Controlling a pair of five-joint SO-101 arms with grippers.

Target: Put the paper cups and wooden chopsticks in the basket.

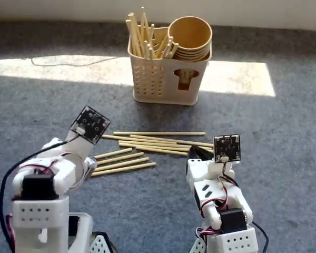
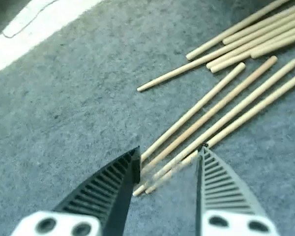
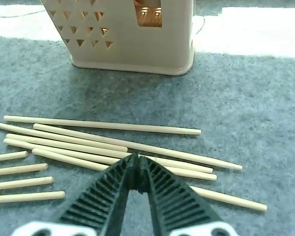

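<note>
- Carpet (image 1: 284,158), grey and short-piled with a fuzzy weave, lies under everything, and a bright band of sunlight crosses it by the basket.
- The basket (image 1: 158,84) is cream plastic, boxy with rounded corners. Its walls are pierced by rows of small holes and one larger cut-out. It stands upright at the far middle of the carpet.
- The paper cups (image 1: 192,34) are tan, smooth and tapered. They sit nested in one stack, rims up, in the basket's half nearer the right arm.
- A bundle of upright chopsticks (image 1: 142,34) fills the basket's other half, with the thin pale sticks leaning at mixed angles.
- The loose chopsticks (image 1: 158,141) are slim round wooden rods lying flat between the basket and the arms, mostly side by side.
- A smaller group of four sticks (image 1: 121,161) lies just beside them, nearer the left arm.
- The left gripper (image 2: 170,147) has black, ribbed, wedge-shaped fingers, and they stand apart. They straddle the near ends of the four sticks (contact cannot be told).
- The right gripper (image 3: 138,160) has the same ribbed fingers, pressed together at the tips with nothing between them, above the loose chopsticks.
</note>
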